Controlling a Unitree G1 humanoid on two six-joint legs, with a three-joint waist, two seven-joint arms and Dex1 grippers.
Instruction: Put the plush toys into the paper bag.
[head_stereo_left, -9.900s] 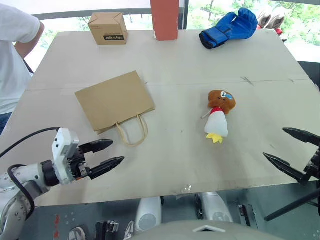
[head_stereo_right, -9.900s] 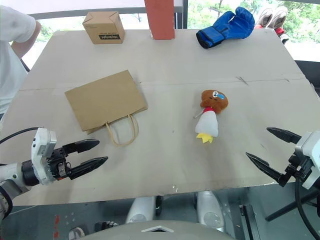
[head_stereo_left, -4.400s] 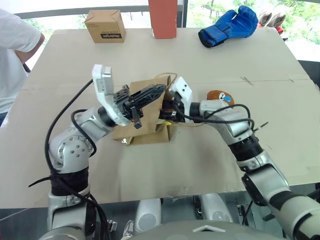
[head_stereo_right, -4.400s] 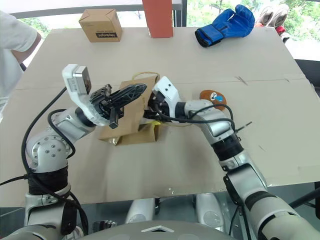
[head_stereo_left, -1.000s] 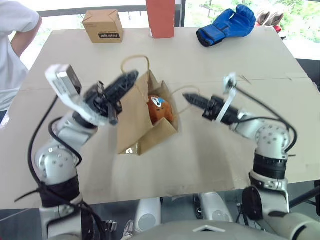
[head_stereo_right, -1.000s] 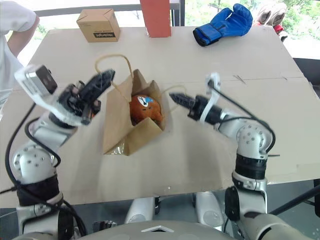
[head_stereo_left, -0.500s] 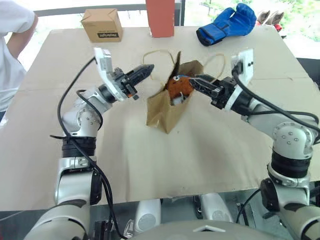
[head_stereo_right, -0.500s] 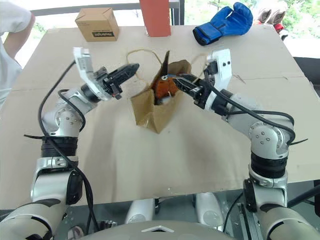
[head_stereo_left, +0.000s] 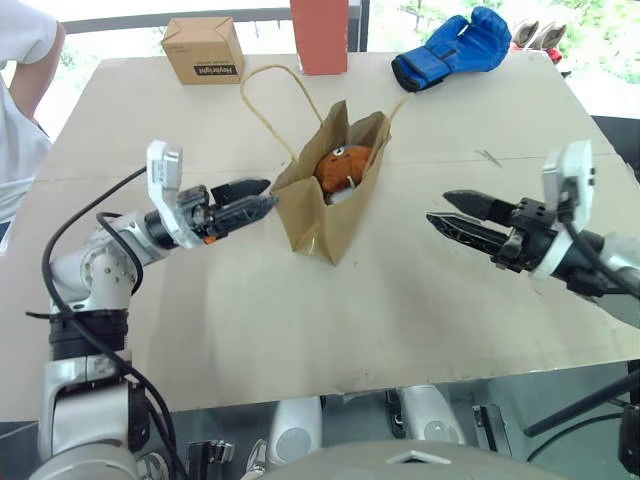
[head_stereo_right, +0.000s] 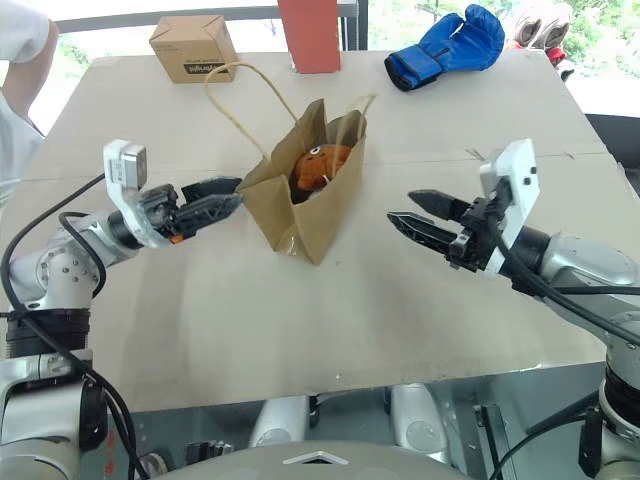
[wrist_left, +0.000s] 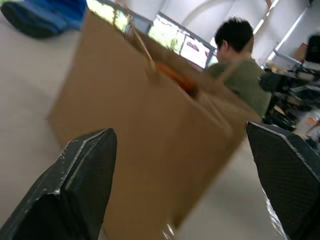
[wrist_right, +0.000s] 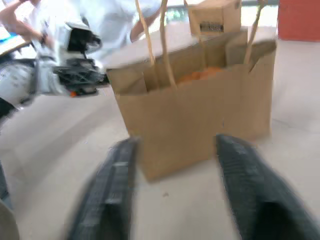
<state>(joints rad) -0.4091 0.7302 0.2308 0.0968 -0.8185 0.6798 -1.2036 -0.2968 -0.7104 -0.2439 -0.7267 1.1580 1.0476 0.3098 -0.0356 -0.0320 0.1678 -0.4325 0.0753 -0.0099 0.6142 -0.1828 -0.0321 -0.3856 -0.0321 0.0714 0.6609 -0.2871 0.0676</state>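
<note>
Standing paper bag (head_stereo_left: 318, 205) holds plush toy (head_stereo_left: 342, 166), cardboard box (head_stereo_left: 204, 49) beyond.

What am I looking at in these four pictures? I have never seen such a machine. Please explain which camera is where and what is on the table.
This is a humanoid robot with two arms, each ending in a gripper of two black fingers. Two pictures come from cameras in its head, looking down over the table. The other two come from a camera on each wrist, looking along that gripper's fingers.

On the table the paper bag stands upright with the plush toy inside it. The left gripper and the right gripper are on either side of the bag, both open and holding nothing.

At the far edge lie a cardboard box, a red block and a blue boxing glove. A person stands beside the table.
</note>
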